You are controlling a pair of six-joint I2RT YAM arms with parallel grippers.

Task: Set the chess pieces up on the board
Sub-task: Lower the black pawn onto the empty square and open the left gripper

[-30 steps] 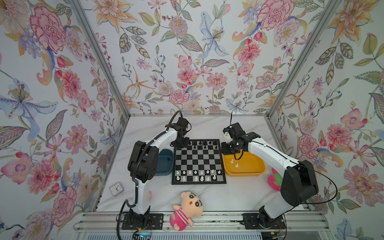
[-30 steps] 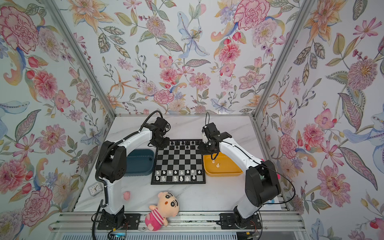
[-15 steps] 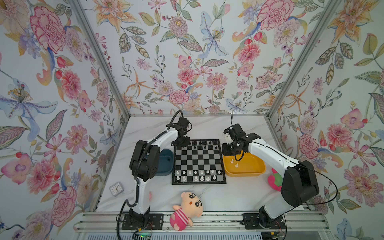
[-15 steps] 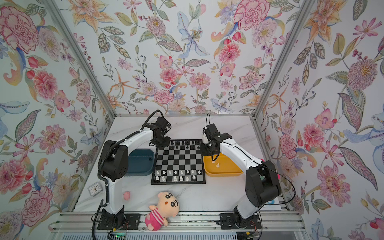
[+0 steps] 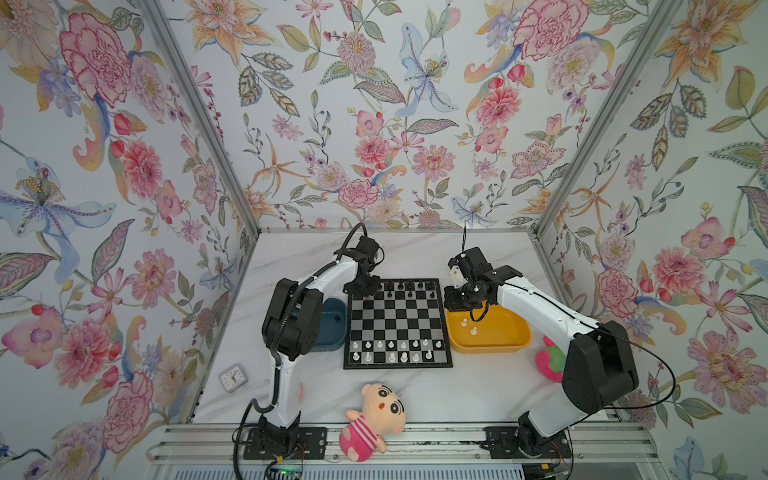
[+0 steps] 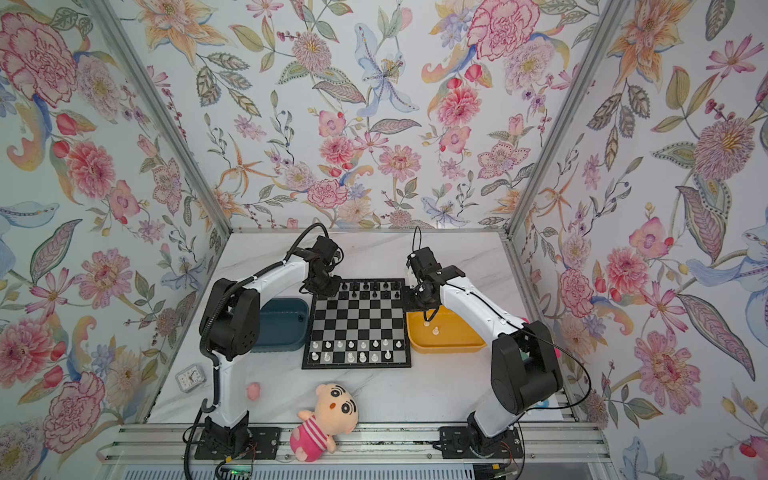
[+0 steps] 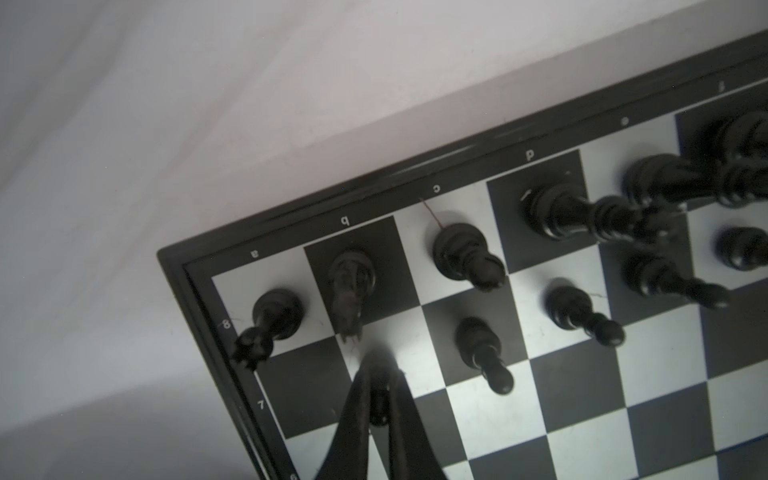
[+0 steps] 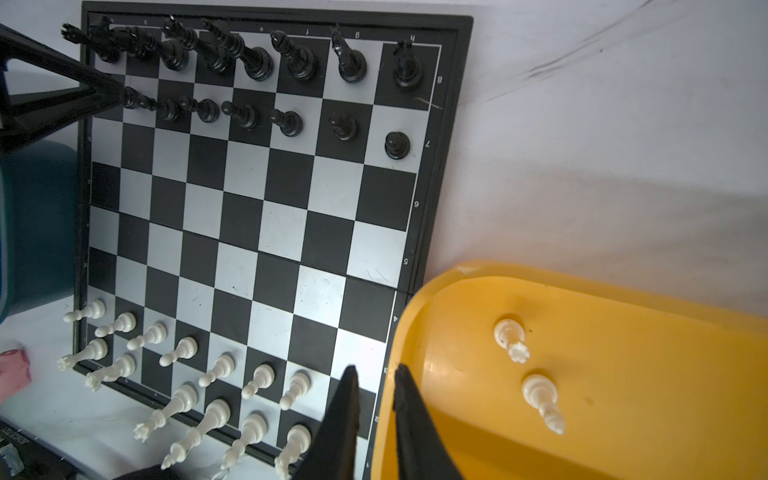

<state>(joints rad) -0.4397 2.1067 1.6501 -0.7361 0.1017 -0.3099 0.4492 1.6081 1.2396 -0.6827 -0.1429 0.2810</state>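
Across the board (image 5: 398, 365), setup looks almost complete. Just right of the board sits the yellow tray (image 8: 644, 374). My right gripper (image 8: 376, 374), fingers slightly apart and empty, hangs by the board's right edge. My left gripper (image 7: 376, 365), pinched together at the board's far-left corner, may grip something; I can't tell. Two white pieces (image 8: 510, 338) wait in the tray. Swinging the left gripper sideways could fell the black rook (image 7: 276, 311).

You have the board (image 5: 398, 324) centred, left tray (image 5: 334, 328) and right tray (image 5: 494, 347) flanking it (two pieces (image 5: 473, 331) inside the latter), plush doll (image 5: 376, 417) in front.
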